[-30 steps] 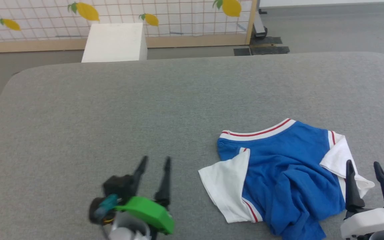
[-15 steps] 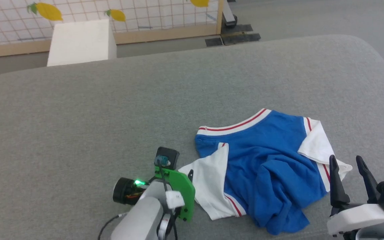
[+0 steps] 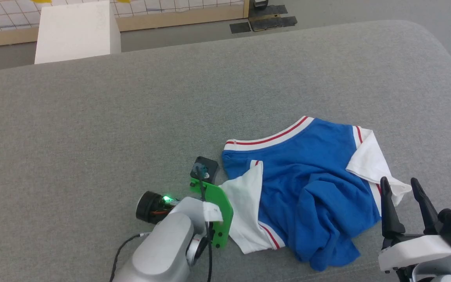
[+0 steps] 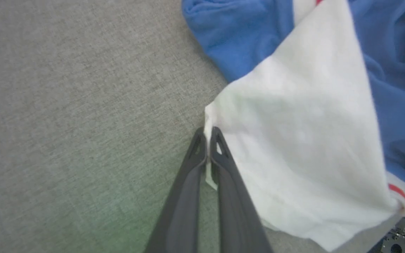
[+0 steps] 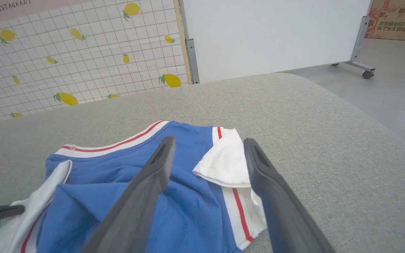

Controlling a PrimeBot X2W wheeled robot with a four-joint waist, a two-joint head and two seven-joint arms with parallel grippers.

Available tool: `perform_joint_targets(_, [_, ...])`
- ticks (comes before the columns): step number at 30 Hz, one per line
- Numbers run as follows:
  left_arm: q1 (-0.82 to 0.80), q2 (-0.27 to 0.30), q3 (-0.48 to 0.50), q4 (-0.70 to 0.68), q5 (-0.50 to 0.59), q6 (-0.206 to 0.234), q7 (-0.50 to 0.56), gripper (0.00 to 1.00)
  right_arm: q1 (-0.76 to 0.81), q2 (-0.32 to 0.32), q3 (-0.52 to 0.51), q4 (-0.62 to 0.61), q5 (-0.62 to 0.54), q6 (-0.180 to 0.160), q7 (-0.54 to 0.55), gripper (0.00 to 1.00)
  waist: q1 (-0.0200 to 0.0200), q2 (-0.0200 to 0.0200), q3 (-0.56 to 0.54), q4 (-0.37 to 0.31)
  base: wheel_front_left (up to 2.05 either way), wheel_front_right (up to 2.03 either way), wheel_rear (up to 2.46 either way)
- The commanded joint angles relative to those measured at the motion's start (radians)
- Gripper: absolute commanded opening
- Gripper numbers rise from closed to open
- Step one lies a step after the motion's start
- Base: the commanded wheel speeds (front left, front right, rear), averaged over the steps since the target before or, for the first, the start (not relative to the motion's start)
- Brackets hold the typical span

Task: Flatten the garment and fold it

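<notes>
**Left sleeve edge nipped, right pincer spread**

Found the garment (image 3: 311,172) rumpled on the grey table (image 3: 131,117), close to the near edge and over toward the right-hand side, with a red-and-white striped band turned to the far edge. Saw blue cloth bunched in folds at the near end and a white sleeve splayed out to each side. Noted the left gripper (image 4: 207,137) clenched tight on the outer edge of the left white sleeve, a thin lip of cloth nipped between the fingertips. Noted the right gripper (image 3: 399,181) spread wide, grasping nothing, poised at the tip of the right sleeve by the near edge.
</notes>
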State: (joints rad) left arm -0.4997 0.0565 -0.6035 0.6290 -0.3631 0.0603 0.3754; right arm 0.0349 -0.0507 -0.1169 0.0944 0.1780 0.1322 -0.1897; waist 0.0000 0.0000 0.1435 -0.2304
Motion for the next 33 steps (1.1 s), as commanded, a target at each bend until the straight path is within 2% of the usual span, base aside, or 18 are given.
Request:
perform_joint_targets(1, [0.031, 0.006, 0.015, -0.006, -0.016, 0.015, -0.034, 0.0, -0.02, 0.0, 0.001, 0.003, 0.005, -0.002, -0.009, 1.0, 0.0, 0.0, -0.001, 0.005, 0.0, 0.0, 0.0])
perform_joint_targets(5, [0.071, 0.042, 0.116, -0.086, -0.057, 0.079, -0.167, 0.0, -0.021, 0.0, -0.008, 0.002, 0.004, -0.002, -0.01, 1.0, 0.0, 0.0, -0.008, 0.023, 0.0, 0.0, 0.0])
perform_joint_targets(10, [0.139, 0.119, 0.247, -0.185, -0.109, 0.148, -0.261, 0.0, -0.015, 0.0, -0.013, -0.005, 0.0, -0.002, -0.002, 1.0, 0.0, 0.0, -0.017, 0.049, 0.0, 0.0, 0.0])
perform_joint_targets(15, [0.221, 0.182, 0.351, -0.23, -0.163, 0.205, -0.27, 0.0, -0.018, 0.0, -0.002, -0.006, -0.007, -0.002, 0.024, 1.0, 0.0, 0.0, -0.021, 0.074, 0.0, 0.0, 0.0])
perform_joint_targets(20, [0.295, 0.2, 0.39, -0.247, -0.199, 0.227, -0.257, 0.01, -0.017, 0.0, -0.007, -0.002, -0.022, -0.002, 0.063, 1.0, 0.0, 0.0, -0.023, 0.087, 0.0, 0.0, 0.0])
perform_joint_targets(21, [0.308, 0.198, 0.391, -0.253, -0.207, 0.219, -0.259, 0.78, -0.016, 0.0, -0.009, -0.002, -0.029, -0.002, 0.072, 1.0, 0.0, 0.0, -0.024, 0.09, 0.0, 0.0, 0.0])
perform_joint_targets(22, [0.316, 0.194, 0.394, -0.258, -0.214, 0.214, -0.266, 1.0, -0.015, 0.0, -0.009, -0.002, -0.035, -0.002, 0.08, 1.0, 0.0, 0.0, -0.025, 0.091, 0.0, 0.0, 0.0])
perform_joint_targets(24, [0.334, 0.186, 0.398, -0.273, -0.224, 0.197, -0.3, 1.0, -0.015, 0.0, -0.003, -0.003, -0.054, -0.002, 0.102, 1.0, 0.0, 0.0, -0.029, 0.093, 0.0, 0.0, 0.0])
perform_joint_targets(28, [0.365, 0.162, 0.42, -0.32, -0.232, 0.153, -0.456, 1.0, -0.027, 0.0, 0.01, -0.009, -0.125, -0.002, 0.171, 1.0, 0.0, 0.0, -0.041, 0.098, 0.0, 0.0, 0.0])
perform_joint_targets(30, [0.382, 0.154, 0.425, -0.343, -0.224, 0.124, -0.554, 1.0, -0.042, 0.0, 0.008, -0.009, -0.179, -0.002, 0.229, 1.0, 0.0, 0.0, -0.045, 0.101, 0.0, 0.0, 0.0])
perform_joint_targets(33, [0.394, 0.148, 0.426, -0.363, -0.201, 0.09, -0.615, 1.0, -0.073, 0.0, -0.002, 0.0, -0.247, -0.002, 0.321, 1.0, 0.0, 0.0, -0.047, 0.109, 0.0, 0.0, 0.0])
